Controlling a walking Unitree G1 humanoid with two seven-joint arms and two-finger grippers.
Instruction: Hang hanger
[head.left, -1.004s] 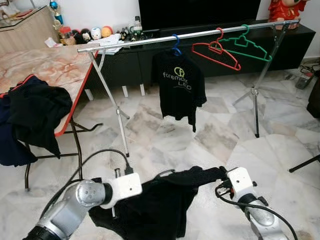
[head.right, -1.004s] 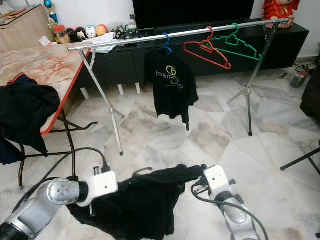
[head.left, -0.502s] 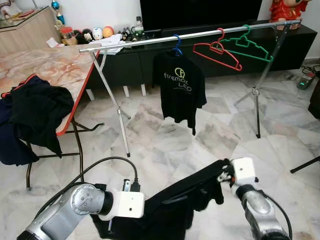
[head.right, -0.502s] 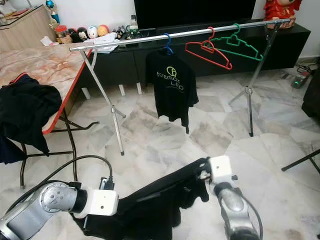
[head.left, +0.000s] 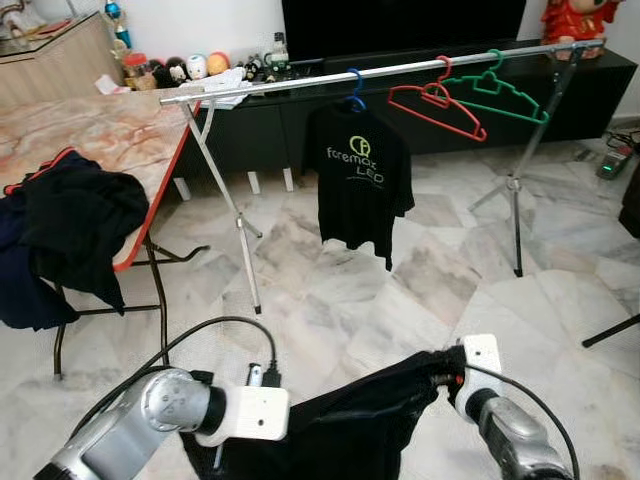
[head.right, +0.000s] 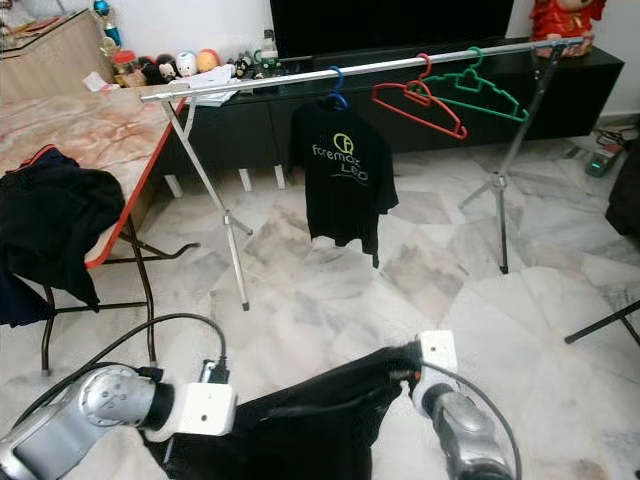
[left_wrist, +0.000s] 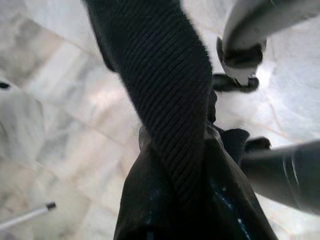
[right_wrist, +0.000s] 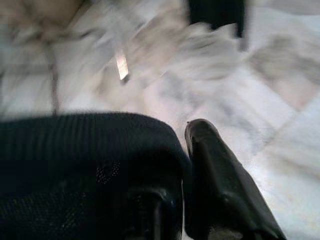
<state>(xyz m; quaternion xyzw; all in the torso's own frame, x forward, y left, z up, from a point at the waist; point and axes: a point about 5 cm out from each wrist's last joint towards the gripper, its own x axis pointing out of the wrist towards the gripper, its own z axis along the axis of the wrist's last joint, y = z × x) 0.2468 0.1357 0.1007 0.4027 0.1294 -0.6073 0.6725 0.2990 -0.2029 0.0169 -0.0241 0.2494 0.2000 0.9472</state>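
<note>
Black shirt (head.left: 350, 430) stretched between my grippers: right gripper (right_wrist: 175, 200) clamped on one edge, left gripper (head.left: 285, 425) buried in cloth, grip unclear. Rail (head.left: 400, 68) well ahead; hanging not begun.

Floor: polished grey-and-white marble tiles (head.left: 330, 290) with diagonal joints, reflecting diffuse light. Rear wall: white painted surface (head.left: 190, 25). Against it stands a long, low black cabinet (head.left: 420, 100) carrying a large dark television screen (head.left: 400, 22) and a row of small colourful figurines (head.left: 185, 68). A folding table with a pink marble-pattern top, red edge and black metal legs (head.left: 90, 135) occupies the left side. A wooden sideboard (head.left: 50, 65) stands behind it.
</note>
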